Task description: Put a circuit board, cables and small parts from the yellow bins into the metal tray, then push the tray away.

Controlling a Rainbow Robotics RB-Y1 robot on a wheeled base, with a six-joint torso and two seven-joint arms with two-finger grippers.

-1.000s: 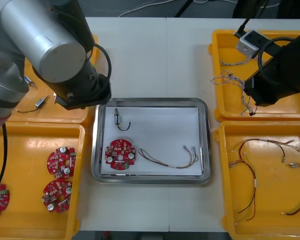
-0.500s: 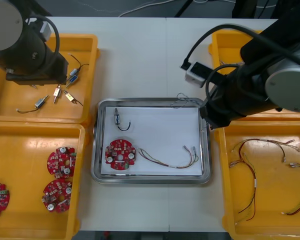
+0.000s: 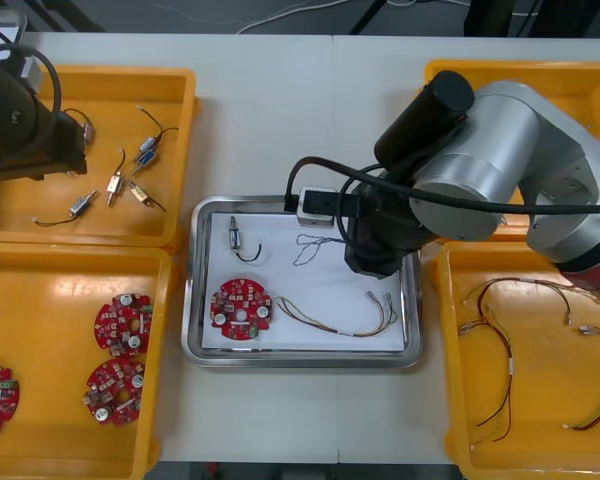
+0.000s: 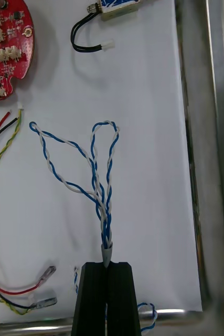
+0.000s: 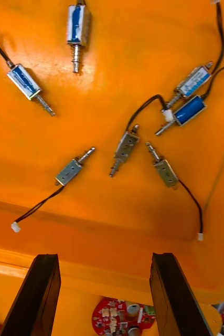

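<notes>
Over the shiny rectangular metal tray (image 3: pixel 190 300) between the bins, our right gripper (image 4: pixel 107 265) has its black fingers pinched narrow on the grey-sleeved end of a twisted blue and white cable (image 4: pixel 98 173). The cable's loops fan out over the tray's white inside, though we cannot tell whether they rest on it. Already in the tray lie a round red circuit board (image 3: pixel 241 309), a red and yellow cable (image 3: pixel 340 322) and one small metal part (image 3: pixel 235 237) with a black lead. Our left gripper (image 5: pixel 104 257) hangs with fingers wide apart over the far left yellow bin (image 3: pixel 100 110), above its loose small metal parts (image 3: pixel 115 185). We judge the loading nearly done: this cable needs releasing, perhaps another part follows, and the tray is not yet pushed away.
</notes>
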